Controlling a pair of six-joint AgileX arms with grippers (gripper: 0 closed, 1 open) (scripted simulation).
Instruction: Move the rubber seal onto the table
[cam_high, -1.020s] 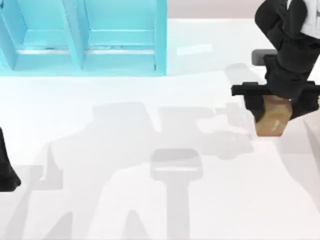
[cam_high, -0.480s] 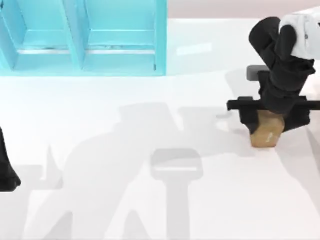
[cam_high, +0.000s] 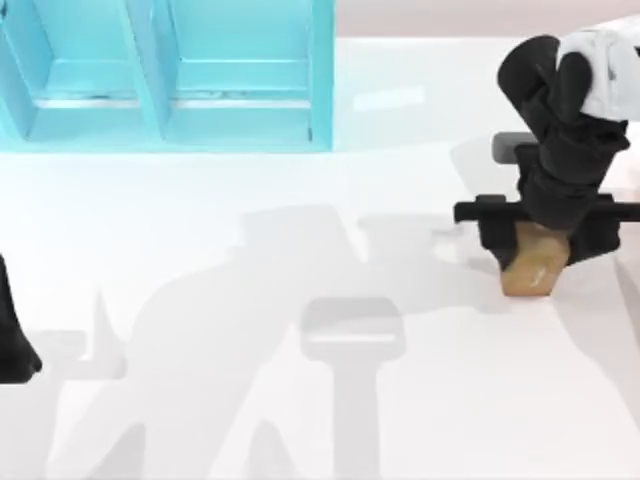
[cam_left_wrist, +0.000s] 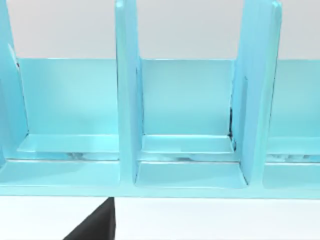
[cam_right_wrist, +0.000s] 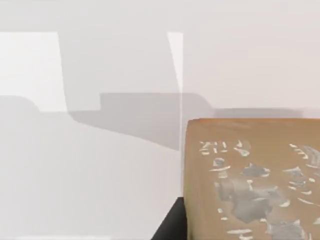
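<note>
Now | right claw (cam_high: 545, 240) clamped on rubber seal (cam_high: 530, 268), low at worktop (cam_high: 300, 420) right side, clear of blue shelf (cam_high: 170, 70) | transfer nearly done; release left | left arm (cam_high: 12, 340) parked at left edge, claw state unknown

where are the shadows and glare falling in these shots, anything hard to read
Top view: broad grey arm shadows spread across the glossy table, with a bright glare patch beside the shelf unit; the right gripper partly hides the rubber seal. Right wrist view: hard-edged shadows cross the white surface behind the seal. Left wrist view: evenly lit shelf compartments.
</note>
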